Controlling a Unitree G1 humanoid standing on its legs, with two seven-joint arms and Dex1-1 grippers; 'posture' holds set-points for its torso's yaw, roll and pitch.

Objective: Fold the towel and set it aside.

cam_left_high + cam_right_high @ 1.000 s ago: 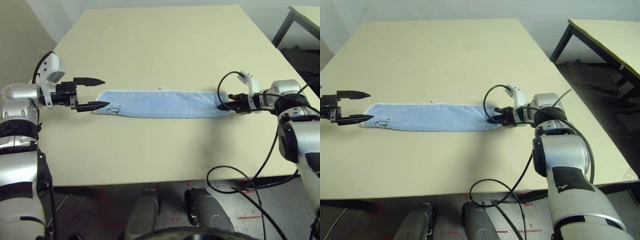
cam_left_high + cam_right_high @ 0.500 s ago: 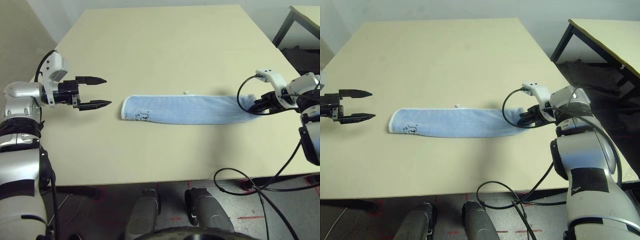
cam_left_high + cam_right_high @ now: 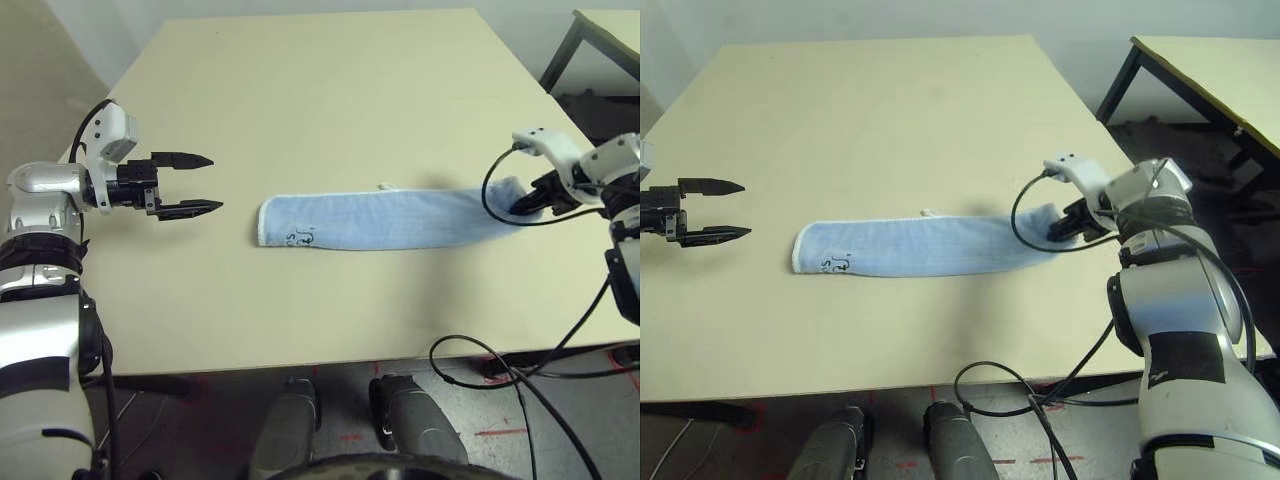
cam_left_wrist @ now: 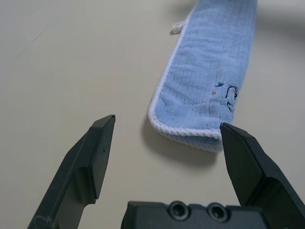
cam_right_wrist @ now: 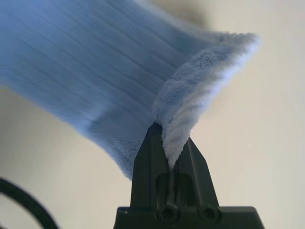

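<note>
The towel [image 3: 385, 219] lies as a long narrow light-blue strip across the middle of the table, with white edging and a dark embroidered motif [image 3: 301, 239] near its left end. A small white loop [image 3: 383, 187] sticks out from its far edge. My right gripper [image 3: 524, 203] is shut on the towel's right end [image 5: 190, 109], which is lifted slightly off the table. My left gripper [image 3: 200, 184] hovers open to the left of the towel, a short gap away. In the left wrist view its fingers [image 4: 97, 152] frame the towel's near end [image 4: 200, 102] without touching it.
The beige table [image 3: 320, 90] stretches wide beyond the towel. Black cables [image 3: 500, 350] hang from my right arm over the front edge. A second table [image 3: 1210, 60] stands at the far right, past a gap of floor.
My right gripper has pulled the towel to the right and lifted its end a little. The towel's left end has slid away from my left gripper, which has barely moved.
</note>
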